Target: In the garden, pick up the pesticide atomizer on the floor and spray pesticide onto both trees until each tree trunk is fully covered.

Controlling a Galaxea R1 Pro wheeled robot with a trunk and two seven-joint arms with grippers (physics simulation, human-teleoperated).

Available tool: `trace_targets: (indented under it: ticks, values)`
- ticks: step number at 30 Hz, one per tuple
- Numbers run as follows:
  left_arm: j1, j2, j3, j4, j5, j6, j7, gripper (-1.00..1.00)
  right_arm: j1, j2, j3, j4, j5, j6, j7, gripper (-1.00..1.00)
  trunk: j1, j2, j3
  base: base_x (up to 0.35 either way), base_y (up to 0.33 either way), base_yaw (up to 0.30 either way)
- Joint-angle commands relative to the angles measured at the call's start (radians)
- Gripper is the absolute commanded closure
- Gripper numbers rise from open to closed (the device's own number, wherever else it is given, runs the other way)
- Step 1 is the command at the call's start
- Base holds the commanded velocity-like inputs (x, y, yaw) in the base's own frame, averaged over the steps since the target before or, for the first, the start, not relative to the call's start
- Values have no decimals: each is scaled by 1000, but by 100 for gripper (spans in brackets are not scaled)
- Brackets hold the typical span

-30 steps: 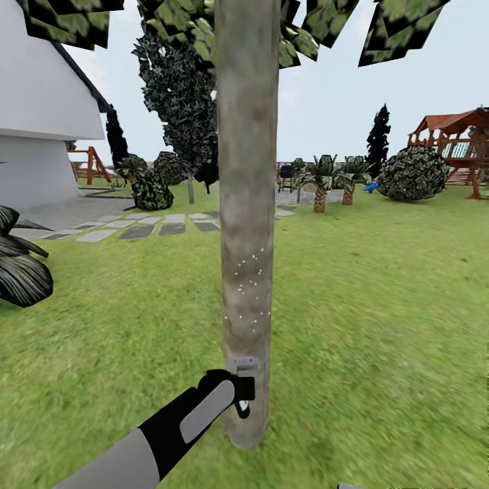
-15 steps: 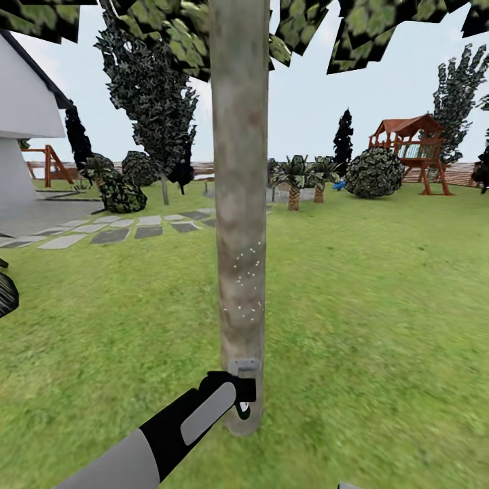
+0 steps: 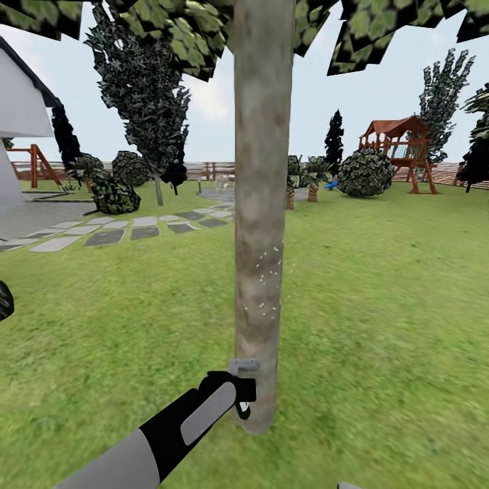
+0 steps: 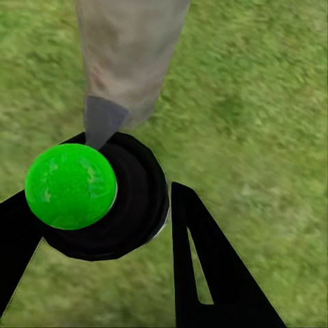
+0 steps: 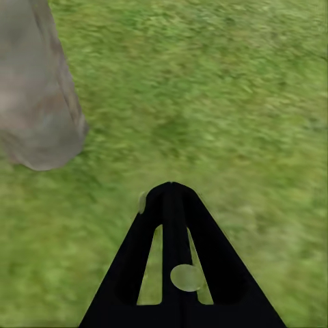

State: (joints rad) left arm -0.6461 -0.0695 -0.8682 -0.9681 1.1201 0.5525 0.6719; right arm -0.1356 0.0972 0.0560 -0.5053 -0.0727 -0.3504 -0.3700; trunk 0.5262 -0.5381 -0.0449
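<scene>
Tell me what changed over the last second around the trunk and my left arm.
The camera swung right, so the background slid left and more of the fence and playset came in; the trunk ends slightly right of before. About the same white spray specks sit on the bark. The left gripper still grips the sprayer at the trunk's base.

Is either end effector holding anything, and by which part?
Left end effector grips the atomizer around its black body below the green cap. Right end effector is shut, empty.

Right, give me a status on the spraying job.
Done: the atomizer is off the floor, held in the left gripper. In hand: white spray specks dot a patch of this tree trunk, so coverage is partial. Left: the rest of this trunk, then the second tree.
</scene>
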Motion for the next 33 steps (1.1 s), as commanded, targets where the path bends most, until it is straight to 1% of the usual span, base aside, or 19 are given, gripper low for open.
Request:
trace_targets:
  ticks: [1, 5, 15, 23, 33]
  values:
    - [-1, 0, -2, -1, 7, 0, 8, 100, -1, -1, 7, 0, -7, -4, -6, 100, 0, -2, -2, 0, 350, -35]
    - [-1, 0, -2, -1, 7, 0, 7, 100, -1, -1, 8, 1, -6, -4, -6, 100, 0, -2, 0, 0, 350, -168]
    - [-1, 0, -2, -1, 8, 1, 7, 100, -1, -1, 7, 1, -9, -4, -6, 100, 0, -2, 1, 0, 350, -270]
    - [-1, 0, -2, -1, 8, 1, 6, 100, -1, -1, 7, 0, -9, -4, -6, 100, 0, -2, 1, 0, 350, -117]
    - [-1, 0, -2, -1, 9, 1, 8, 100, -1, -1, 0, -1, -10, -4, -7, 100, 0, -2, 1, 16, 350, -233]
